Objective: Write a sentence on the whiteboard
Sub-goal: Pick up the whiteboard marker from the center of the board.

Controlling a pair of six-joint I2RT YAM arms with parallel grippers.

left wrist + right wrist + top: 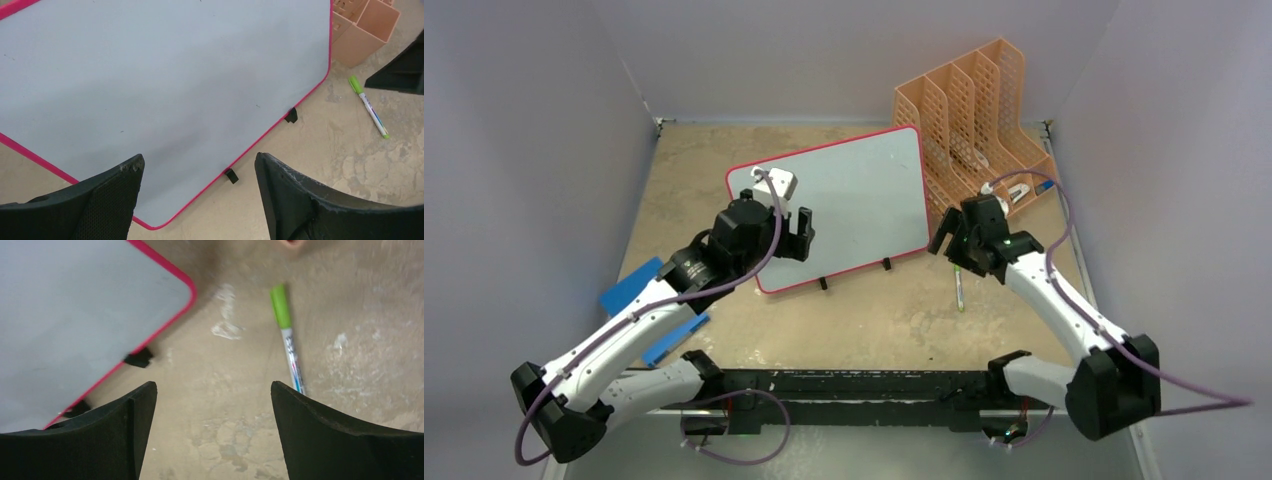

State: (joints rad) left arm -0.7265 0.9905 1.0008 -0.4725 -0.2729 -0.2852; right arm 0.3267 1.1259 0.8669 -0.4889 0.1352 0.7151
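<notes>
The whiteboard (854, 200), white with a pink-red rim and small black feet, stands in the middle of the table. Its face (175, 75) is plain white, and no sentence is in view. My left gripper (792, 235) hovers open in front of the board, with nothing between its fingers (198, 159). A marker with a green cap (959, 290) lies on the table just right of the board. My right gripper (954, 255) hangs open above the table beside it. In the right wrist view the marker (287, 337) lies ahead of the right finger, and the gripper (212, 385) holds nothing.
An orange slotted file organiser (979, 110) stands at the back right, close to the board's right edge, with small items in its slots. A blue pad (634, 285) lies at the near left under the left arm. Grey walls enclose the table on three sides.
</notes>
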